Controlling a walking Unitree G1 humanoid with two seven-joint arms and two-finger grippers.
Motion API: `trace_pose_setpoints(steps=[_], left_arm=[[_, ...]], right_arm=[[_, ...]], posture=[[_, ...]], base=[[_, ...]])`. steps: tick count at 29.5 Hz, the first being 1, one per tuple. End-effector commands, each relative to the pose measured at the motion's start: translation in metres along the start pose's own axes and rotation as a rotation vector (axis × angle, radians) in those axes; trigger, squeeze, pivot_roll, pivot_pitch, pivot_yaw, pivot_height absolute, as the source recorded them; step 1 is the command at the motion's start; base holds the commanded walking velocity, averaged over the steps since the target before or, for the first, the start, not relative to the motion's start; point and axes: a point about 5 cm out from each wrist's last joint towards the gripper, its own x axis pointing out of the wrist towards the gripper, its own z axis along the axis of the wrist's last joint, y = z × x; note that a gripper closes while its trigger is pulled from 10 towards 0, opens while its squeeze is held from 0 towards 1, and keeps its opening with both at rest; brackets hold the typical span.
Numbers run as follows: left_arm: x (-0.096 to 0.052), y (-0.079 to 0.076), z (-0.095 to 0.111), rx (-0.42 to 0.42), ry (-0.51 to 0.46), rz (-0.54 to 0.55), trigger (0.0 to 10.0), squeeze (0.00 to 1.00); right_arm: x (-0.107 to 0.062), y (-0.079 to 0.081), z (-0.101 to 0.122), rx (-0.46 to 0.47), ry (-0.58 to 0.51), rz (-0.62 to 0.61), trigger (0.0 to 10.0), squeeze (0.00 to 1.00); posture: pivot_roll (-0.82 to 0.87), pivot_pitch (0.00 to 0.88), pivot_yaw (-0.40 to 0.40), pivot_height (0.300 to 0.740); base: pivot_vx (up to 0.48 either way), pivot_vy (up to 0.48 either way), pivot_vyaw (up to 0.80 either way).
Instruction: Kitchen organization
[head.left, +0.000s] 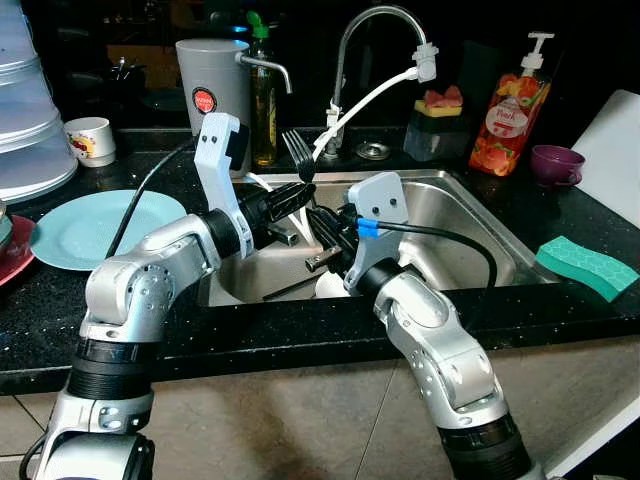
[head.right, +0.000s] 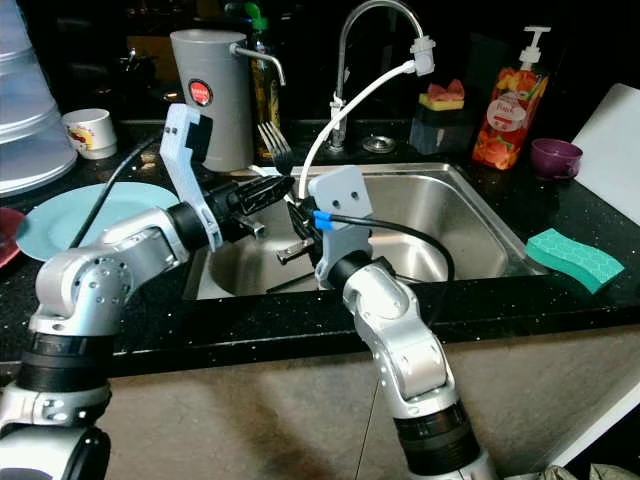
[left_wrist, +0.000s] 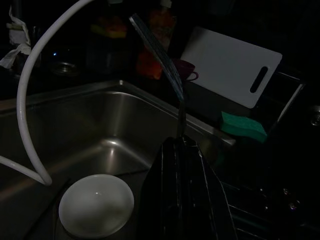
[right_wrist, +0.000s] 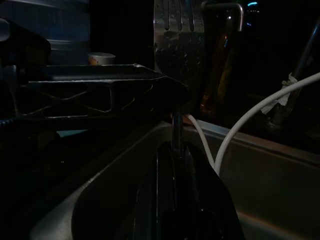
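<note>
- While both arms reach over the sink (head.left: 470, 215), I see left gripper (head.left: 300, 193) clamped on fork (head.left: 299, 153), tines at 12 o'clock.
- Right gripper (head.left: 325, 228) pinches the fork's handle at 6 o'clock.

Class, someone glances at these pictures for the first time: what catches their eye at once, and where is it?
A fork held upright over the steel sink, where the left gripper and right gripper both close on its handle. Next, the bright green sponge on the dark counter to the sink's right, and the light blue plate to its left.

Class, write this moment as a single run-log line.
left end effector: shut on fork, tines up over sink | right end effector: shut on same fork's handle | stage: fork held by both
</note>
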Motion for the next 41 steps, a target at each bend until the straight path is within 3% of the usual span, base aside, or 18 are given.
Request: trace_pose_setpoints(steps=[1,7,8,12,14,18,19,20,21,22,32,35,36,37,38,39,40,41], left_arm=[[-0.004,0.003,-0.009,-0.007,0.027,0.021,10.0,1.00],[-0.007,0.004,-0.009,-0.009,0.029,0.038,10.0,0.94],[-0.010,0.004,-0.007,-0.025,0.011,0.041,10.0,0.00],[-0.019,0.001,-0.004,-0.037,-0.017,-0.004,10.0,0.00],[-0.020,0.000,-0.004,-0.038,-0.018,-0.013,10.0,0.00],[-0.022,0.012,-0.010,-0.054,0.009,0.089,10.0,0.00],[-0.022,0.018,-0.011,-0.065,0.011,0.131,10.0,0.00],[-0.022,0.021,-0.012,-0.073,0.013,0.158,10.0,0.00],[-0.022,0.025,-0.013,-0.082,0.015,0.190,10.0,0.00],[-0.023,0.029,-0.013,-0.088,0.021,0.225,10.0,0.00],[-0.028,0.046,-0.025,-0.125,0.068,0.390,10.0,0.00],[-0.030,0.053,-0.030,-0.074,0.110,0.478,10.0,0.00],[-0.032,0.056,-0.033,-0.022,0.154,0.528,10.0,0.00],[-0.034,0.059,-0.036,0.030,0.194,0.573,10.0,0.00],[-0.036,0.061,-0.038,0.067,0.221,0.604,10.0,0.00],[-0.041,0.065,-0.039,0.181,0.274,0.665,10.0,0.00],[-0.042,0.065,-0.039,0.206,0.283,0.677,10.0,0.00],[-0.046,0.066,-0.037,0.290,0.301,0.686,10.0,0.00]], right_arm=[[-0.001,-0.011,0.002,0.001,-0.014,-0.070,10.0,0.00],[0.000,-0.016,0.000,0.000,-0.006,-0.108,10.0,0.00],[0.001,-0.023,-0.003,-0.008,0.013,-0.164,10.0,0.00],[0.003,-0.046,-0.013,-0.028,0.054,-0.316,10.0,0.00],[0.003,-0.049,-0.015,-0.026,0.061,-0.328,10.0,0.00],[0.008,-0.050,-0.027,-0.057,0.109,-0.318,10.0,0.00],[0.010,-0.048,-0.031,-0.098,0.124,-0.301,10.0,0.32],[0.011,-0.046,-0.033,-0.128,0.134,-0.288,10.0,0.32],[0.012,-0.044,-0.035,-0.171,0.132,-0.267,10.0,1.00],[0.013,-0.040,-0.035,-0.210,0.116,-0.235,10.0,1.00],[0.012,-0.037,-0.027,-0.198,0.031,-0.216,10.0,1.00],[0.008,-0.035,-0.022,-0.199,0.006,-0.193,10.0,1.00],[0.005,-0.030,-0.017,-0.166,-0.019,-0.129,10.0,0.10],[0.002,-0.023,-0.012,-0.127,-0.038,-0.057,10.0,0.00],[-0.001,-0.019,-0.009,-0.102,-0.053,-0.006,10.0,0.00],[-0.008,-0.009,-0.003,-0.091,-0.067,0.104,10.0,0.00],[-0.010,-0.006,-0.002,-0.092,-0.068,0.126,10.0,0.00],[-0.015,-0.002,-0.001,-0.089,-0.059,0.181,10.0,0.00]], posture=[[0.05,0.108,-0.020,0.740],[0.05,0.108,-0.022,0.740],[0.04,0.108,-0.021,0.740],[0.05,0.107,-0.021,0.740],[0.05,0.107,-0.021,0.740],[0.06,0.102,-0.027,0.740],[0.06,0.101,-0.028,0.740],[0.06,0.101,-0.028,0.740],[0.06,0.101,-0.029,0.740],[0.06,0.101,-0.029,0.740],[0.06,0.092,-0.025,0.740],[0.06,0.090,-0.020,0.740],[0.06,0.090,-0.019,0.740],[0.06,0.090,-0.019,0.740],[0.06,0.090,-0.019,0.740],[0.06,0.091,-0.016,0.740],[0.06,0.092,-0.014,0.740],[0.06,0.093,-0.013,0.740]], base=[[0.000,0.000,0.00],[0.000,0.000,0.00],[0.000,0.000,0.00],[0.000,0.000,0.00],[0.000,0.000,0.00],[0.000,0.000,0.00],[0.000,0.000,0.00],[0.000,0.000,0.00],[0.000,0.000,0.00],[0.000,0.000,0.00],[0.000,0.000,0.00],[0.000,0.000,0.00],[0.000,0.000,0.00],[0.000,0.000,0.00],[0.000,0.000,0.00],[0.000,0.000,0.00],[0.000,0.000,0.00],[0.000,0.000,0.00]])
